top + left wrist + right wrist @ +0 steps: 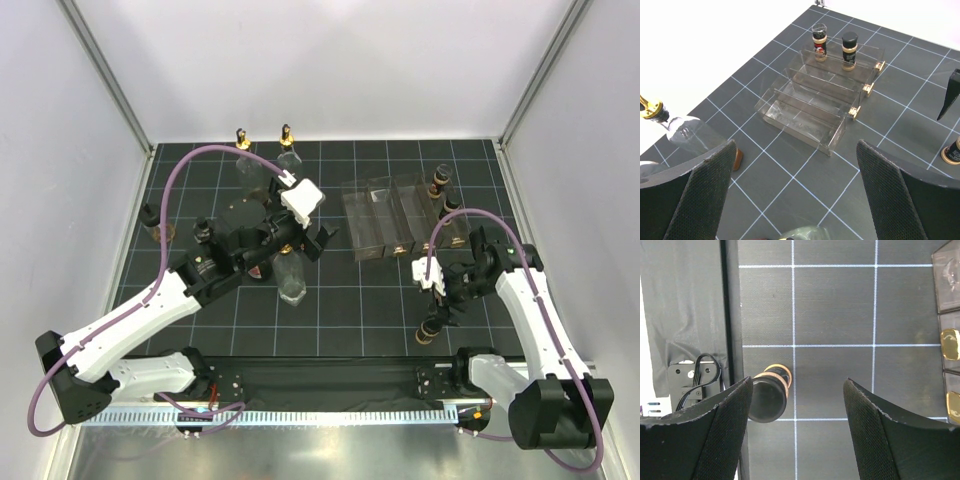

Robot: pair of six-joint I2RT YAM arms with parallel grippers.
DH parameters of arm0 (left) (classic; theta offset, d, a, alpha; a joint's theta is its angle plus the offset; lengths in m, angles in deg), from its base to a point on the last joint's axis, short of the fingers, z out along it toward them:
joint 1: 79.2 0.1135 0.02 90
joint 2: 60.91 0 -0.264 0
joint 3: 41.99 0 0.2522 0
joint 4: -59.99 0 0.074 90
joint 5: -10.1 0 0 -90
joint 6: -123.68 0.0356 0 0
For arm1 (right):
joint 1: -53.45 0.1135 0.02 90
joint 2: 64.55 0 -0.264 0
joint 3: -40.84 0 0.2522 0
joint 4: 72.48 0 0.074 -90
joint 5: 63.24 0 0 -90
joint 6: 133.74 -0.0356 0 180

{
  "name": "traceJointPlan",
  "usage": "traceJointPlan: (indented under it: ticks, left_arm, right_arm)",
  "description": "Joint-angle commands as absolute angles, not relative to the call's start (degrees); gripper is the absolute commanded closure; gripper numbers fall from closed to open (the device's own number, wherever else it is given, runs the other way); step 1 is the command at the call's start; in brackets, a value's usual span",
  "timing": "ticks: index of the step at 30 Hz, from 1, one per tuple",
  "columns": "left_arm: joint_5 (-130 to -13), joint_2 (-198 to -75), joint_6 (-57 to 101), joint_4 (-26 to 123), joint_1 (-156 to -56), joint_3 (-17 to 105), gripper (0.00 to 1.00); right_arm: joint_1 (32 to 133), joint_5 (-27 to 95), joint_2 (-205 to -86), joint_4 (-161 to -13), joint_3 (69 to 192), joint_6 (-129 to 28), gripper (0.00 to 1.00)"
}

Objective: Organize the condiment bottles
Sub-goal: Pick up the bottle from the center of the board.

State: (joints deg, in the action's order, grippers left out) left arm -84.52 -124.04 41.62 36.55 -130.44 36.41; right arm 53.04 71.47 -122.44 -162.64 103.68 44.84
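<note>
Surface: a dark mat (pixel 370 320) with a pale grid, closed in by white walls (pixel 330 60).
Landmark: a clear divided rack (pixel 810 107) sits on the mat's right half, its gold tabs on the near side.
Left fingers (pixel 705 200): spread fully apart, nothing clamped between them.
Left gripper (pixel 795 147): hangs just left of the rack, aimed at its long side.
Tall clear bottle (pixel 292 278): stands left of the rack, right by the left gripper. From the wrist view only a clear rim shows at the bottom edge, so I cannot tell whether it lies between the fingers.
Right fingers (pixel 875 435): parted, gripping nothing.
Right gripper (pixel 797 385): points down on the near side of the rack's right end.
Black-capped bottle (pixel 771 392): upright on the mat, nearer the arm bases than the rack, close beside one right finger. Contact cannot be judged.
Rack contents: a clear-topped small bottle (pixel 819 41) and a dark-capped small bottle (pixel 849 47) stand side by side in the rightmost compartment.
Back row: a first pourer bottle (pixel 242 150) and a second pourer bottle (pixel 288 148) stand behind and left of the rack.
Far left: a small dark bottle (pixel 152 225) stands well apart from the rack.
</note>
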Motion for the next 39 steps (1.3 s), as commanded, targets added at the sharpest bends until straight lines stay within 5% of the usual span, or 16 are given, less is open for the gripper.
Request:
traceJointPlan:
  ticks: [1,26,39]
  left_arm:
    - [-83.6,-122.6,41.3,38.8,-130.2,36.3,0.00]
    - [-83.1,-123.0,41.0,38.7,-130.3,36.3,0.00]
    - [-83.1,-123.0,41.1,38.7,-130.2,36.2,0.00]
  right_arm:
    - [53.4,71.9,-120.8,-166.9,102.8,47.7,0.26]
    - [55.1,62.9,-114.7,-162.6,93.5,44.6,0.30]
    - [55.1,65.7,-112.4,-154.8,94.7,35.0,0.82]
